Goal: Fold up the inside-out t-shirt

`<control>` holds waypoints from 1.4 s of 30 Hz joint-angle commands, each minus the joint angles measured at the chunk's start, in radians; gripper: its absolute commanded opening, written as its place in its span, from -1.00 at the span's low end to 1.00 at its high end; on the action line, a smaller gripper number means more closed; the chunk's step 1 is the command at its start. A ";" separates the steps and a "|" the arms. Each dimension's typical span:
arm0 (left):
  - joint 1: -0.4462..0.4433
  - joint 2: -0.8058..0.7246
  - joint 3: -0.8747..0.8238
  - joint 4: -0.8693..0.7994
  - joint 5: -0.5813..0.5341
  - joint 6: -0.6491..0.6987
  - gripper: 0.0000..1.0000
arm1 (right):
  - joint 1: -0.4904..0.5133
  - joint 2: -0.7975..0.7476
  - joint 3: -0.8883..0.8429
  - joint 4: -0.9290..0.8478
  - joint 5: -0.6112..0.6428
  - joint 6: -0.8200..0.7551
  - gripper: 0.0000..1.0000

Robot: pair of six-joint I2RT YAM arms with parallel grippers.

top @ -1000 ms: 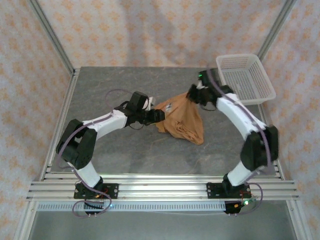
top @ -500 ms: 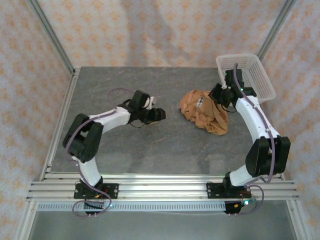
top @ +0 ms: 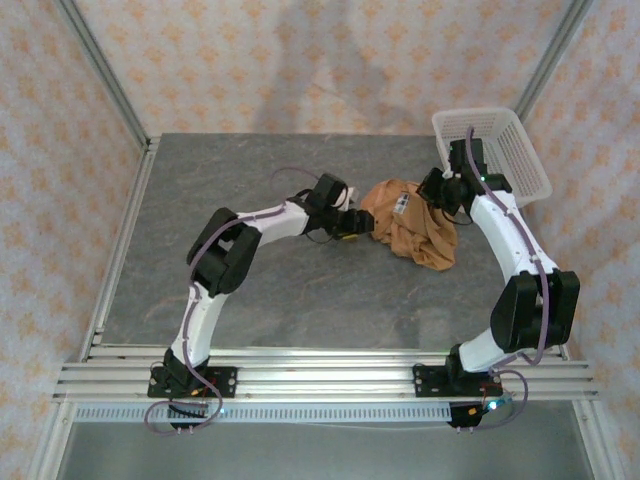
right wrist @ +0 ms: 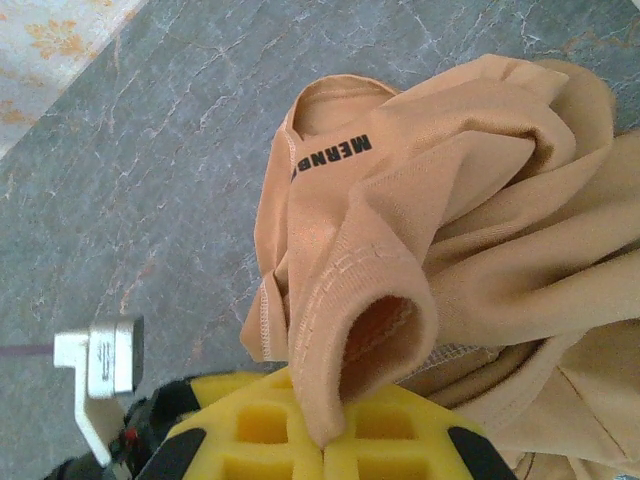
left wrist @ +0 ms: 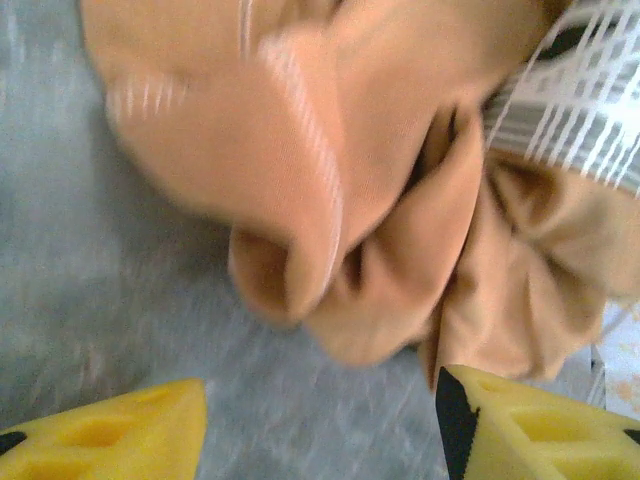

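left pincer (top: pixel 358 222) is seen low over the worktop (top: pixel 280 290), jaws parted about midway, nothing held between them. the inside-out t-shirt (top: pixel 408 225) is bunched in a heap just to its right, at right-centre of the worktop. in the left wrist view the nearest folds are found straight ahead of the open jaws, close but not between them. the heap's long axis is judged to run from far-left to near-right, so it is met at its left end. right pincer (top: pixel 440 190) is clamped on a rolled hem at the heap's far right edge, with fabric pinched between the yellow pads (right wrist: pixel 250 425). the basket (top: pixel 495 150) is set just beyond it. a short rightward advance by the left pincer is judged to be what the next grab needs.
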 commanded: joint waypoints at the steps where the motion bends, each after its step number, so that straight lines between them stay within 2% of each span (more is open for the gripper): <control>1: 0.005 0.085 0.142 -0.106 -0.064 0.042 0.06 | 0.002 -0.028 0.009 0.008 -0.024 0.002 -1.00; 3: 0.006 0.149 0.231 -0.166 -0.084 0.058 -0.30 | 0.002 -0.032 0.012 0.008 -0.035 0.004 -1.00; 5: 0.010 0.196 0.298 -0.206 -0.075 0.068 -0.91 | 0.000 -0.041 0.021 -0.003 -0.032 -0.001 -1.00; 6: 0.016 0.205 0.328 -0.239 -0.070 0.079 -1.00 | -0.003 -0.048 0.027 -0.013 -0.029 -0.005 -1.00; 8: 0.040 0.171 0.348 -0.310 -0.076 0.116 -1.00 | -0.021 -0.067 0.047 -0.041 -0.027 -0.015 -1.00; 11: 0.132 -0.003 0.252 -0.373 -0.117 0.133 -1.00 | -0.070 -0.124 0.072 -0.093 -0.001 -0.033 -1.00; 16: 0.384 -0.415 0.011 -0.376 -0.152 0.073 -1.00 | -0.184 -0.243 0.057 -0.145 -0.028 -0.028 -1.00; 19: 0.483 -0.581 -0.036 -0.435 -0.159 0.094 -1.00 | -0.198 -0.264 0.068 -0.188 -0.040 -0.040 -1.00; 22: 0.535 -0.687 -0.070 -0.471 -0.167 0.132 -1.00 | -0.198 -0.288 0.063 -0.201 -0.056 -0.036 -1.00; 27: 0.582 -0.800 -0.081 -0.513 -0.184 0.134 -1.00 | -0.198 -0.325 0.069 -0.207 -0.137 -0.005 -1.00; 34: 0.588 -0.924 0.045 -0.629 -0.188 0.155 -1.00 | -0.198 -0.468 0.128 -0.215 -0.338 0.093 -1.00; 39: 0.594 -0.966 0.152 -0.713 -0.226 0.203 -1.00 | -0.198 -0.532 0.165 -0.239 -0.377 0.131 -1.00; 42: 0.599 -0.912 0.166 -0.714 -0.236 0.226 -1.00 | -0.198 -0.527 0.121 -0.194 -0.358 0.148 -1.00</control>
